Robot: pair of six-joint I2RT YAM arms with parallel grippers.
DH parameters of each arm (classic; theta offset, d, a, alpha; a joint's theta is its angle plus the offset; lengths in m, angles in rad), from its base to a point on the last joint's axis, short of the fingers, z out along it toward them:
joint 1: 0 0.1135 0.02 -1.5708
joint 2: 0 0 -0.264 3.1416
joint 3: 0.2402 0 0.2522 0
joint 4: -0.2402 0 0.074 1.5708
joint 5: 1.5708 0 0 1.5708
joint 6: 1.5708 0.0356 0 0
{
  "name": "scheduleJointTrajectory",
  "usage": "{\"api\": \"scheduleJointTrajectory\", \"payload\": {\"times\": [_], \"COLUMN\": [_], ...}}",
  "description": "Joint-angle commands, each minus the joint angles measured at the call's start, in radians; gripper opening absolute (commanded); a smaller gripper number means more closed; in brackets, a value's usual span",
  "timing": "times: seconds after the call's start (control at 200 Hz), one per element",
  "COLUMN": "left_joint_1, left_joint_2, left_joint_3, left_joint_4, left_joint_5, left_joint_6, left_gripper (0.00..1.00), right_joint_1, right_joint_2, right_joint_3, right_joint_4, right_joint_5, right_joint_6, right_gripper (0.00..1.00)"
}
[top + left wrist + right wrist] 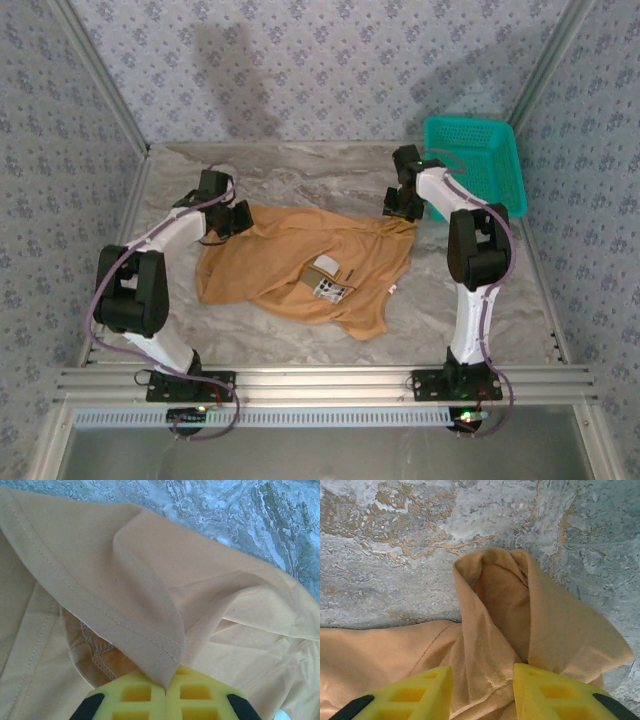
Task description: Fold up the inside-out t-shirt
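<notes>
Two arms (165, 235) low over the inside-out t-shirt (290, 250): left tool (166, 687) tight on hem (125, 625), right tool (482, 680) around a fold (495, 610), hold unclear.

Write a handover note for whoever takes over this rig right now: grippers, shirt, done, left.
Left gripper: jaws shut on a hem of the tan-orange short-sleeved cloth t-shirt, at its far left corner.
Right gripper: jaws stand apart around a bunched fold at the shirt's far right corner; whether they clamp it I cannot tell.
The shirt lies spread but wrinkled on the grey marbled table, with its grey printed tag patch facing up. The teal plastic mesh basket stands at the far right, apart from the shirt.
Done: both far corners reached.
Left: every fold; none made yet.
</notes>
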Motion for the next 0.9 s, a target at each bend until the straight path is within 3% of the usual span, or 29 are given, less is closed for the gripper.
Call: {"api": "scheduleJointTrajectory", "payload": {"times": [0.0,0.09,0.225,0.295,0.68,0.894], "left_joint_1": [-0.004,-0.004,-0.004,-0.004,-0.004,-0.004], "left_joint_2": [-0.009,-0.011,-0.012,-0.015,-0.012,-0.010], "left_joint_3": [0.022,0.025,0.029,0.030,0.042,0.041], "left_joint_4": [-0.020,-0.020,-0.025,-0.029,-0.037,-0.032], "left_joint_5": [-0.006,-0.006,-0.004,-0.005,-0.007,0.000], "left_joint_6": [0.016,0.014,0.014,0.018,0.023,0.019], "left_gripper": [0.00,0.00,0.00,0.00,0.00,0.00], "right_joint_1": [0.011,0.014,0.014,0.014,0.026,0.073], "right_joint_2": [0.014,0.006,0.002,-0.003,-0.121,-0.183], "right_joint_3": [0.016,0.006,0.003,0.004,0.035,0.139], "right_joint_4": [-0.043,-0.040,-0.045,-0.045,-0.072,-0.162], "right_joint_5": [0.056,0.058,0.038,0.035,0.042,0.075], "right_joint_6": [-0.019,-0.018,-0.015,-0.013,-0.010,-0.002], "right_gripper": [0.38,0.29,0.04,0.00,0.00,0.00]}}
